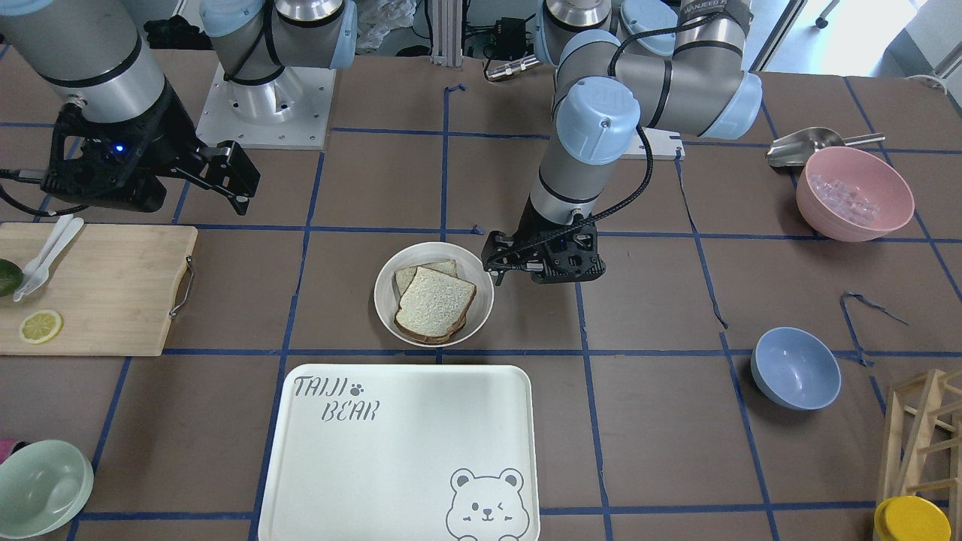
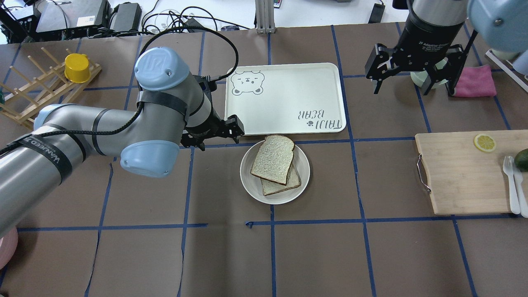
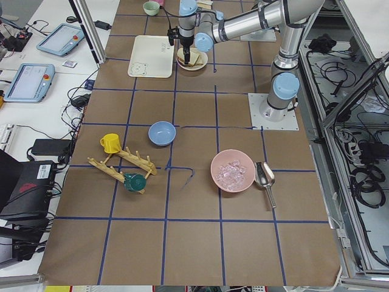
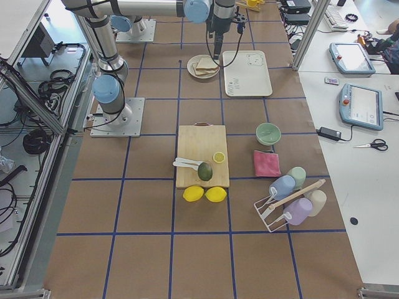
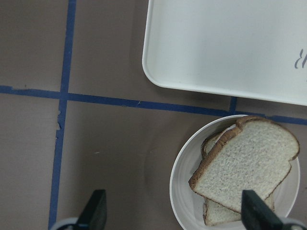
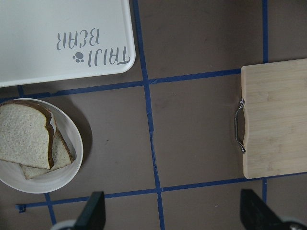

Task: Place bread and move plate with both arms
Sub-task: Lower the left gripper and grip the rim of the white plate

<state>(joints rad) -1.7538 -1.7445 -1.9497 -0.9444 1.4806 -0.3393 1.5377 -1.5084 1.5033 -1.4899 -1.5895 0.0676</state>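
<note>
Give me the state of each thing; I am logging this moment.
Bread: lying on a second slice in the plate.
Plate: beside the tray, ungripped.
Left gripper: open, raised near the plate.
Right gripper: open, raised, holding nothing.
Pink bowl: holds clear cubes.

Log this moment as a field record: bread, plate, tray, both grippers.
bread: two slices stacked in the plate; the top bread slice lies askew over the lower bread slice
plate: plate stands on the table, holding only the bread
tray: bear tray is bare, beside the plate, which is not on it
left gripper: left gripper is open, empty, close beside the plate, not touching it
right gripper: right gripper is open, empty, well away from the plate
</note>
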